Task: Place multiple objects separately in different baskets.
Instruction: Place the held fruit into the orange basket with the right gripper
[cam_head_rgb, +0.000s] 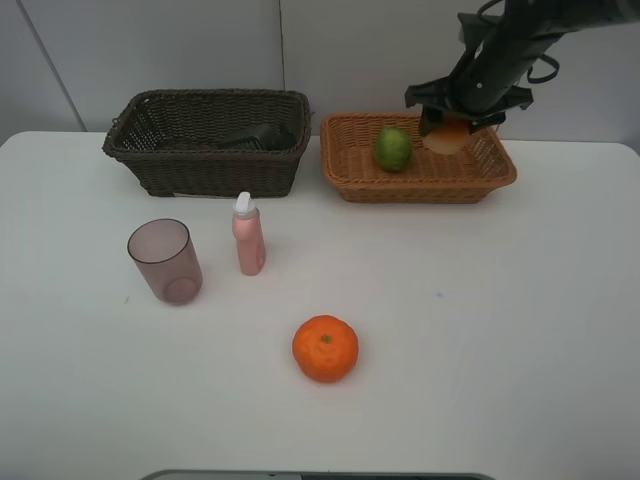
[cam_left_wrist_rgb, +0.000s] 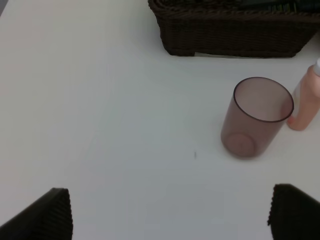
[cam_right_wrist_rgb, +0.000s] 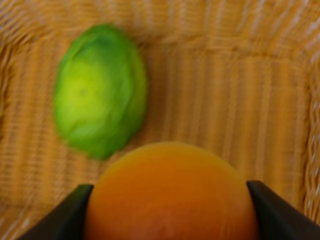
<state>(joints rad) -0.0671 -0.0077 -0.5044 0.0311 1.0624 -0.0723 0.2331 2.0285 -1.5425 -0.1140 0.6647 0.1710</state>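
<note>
The right gripper (cam_head_rgb: 455, 125) is seen at the upper right of the exterior view, positioned over the orange-tan wicker basket (cam_head_rgb: 420, 185). Its jaws are clamped on a red-yellow peach-like fruit (cam_head_rgb: 447, 137), which is held within the basket's far right part (whether it touches the floor cannot be told). A green lime (cam_head_rgb: 393, 148) lies in the same basket, just left of the fruit and apart from it. The dark brown wicker basket (cam_head_rgb: 200, 170) is set at the upper left, close beside the tan one, and a dark green pump bottle (cam_head_rgb: 255, 137) is seen lying inside it. On the white table (cam_head_rgb: 500, 330), a translucent mauve cup (cam_head_rgb: 165, 262) stands upright at the left, with a pink white-capped bottle (cam_head_rgb: 248, 235) upright near its right side. An orange tangerine (cam_head_rgb: 325, 348) rests alone at lower centre. The left gripper (cam_left_wrist_rgb: 170, 215) is shown only in its wrist view: its jaws are spread wide, nothing between them, with the cup and pink bottle ahead of it.
</note>
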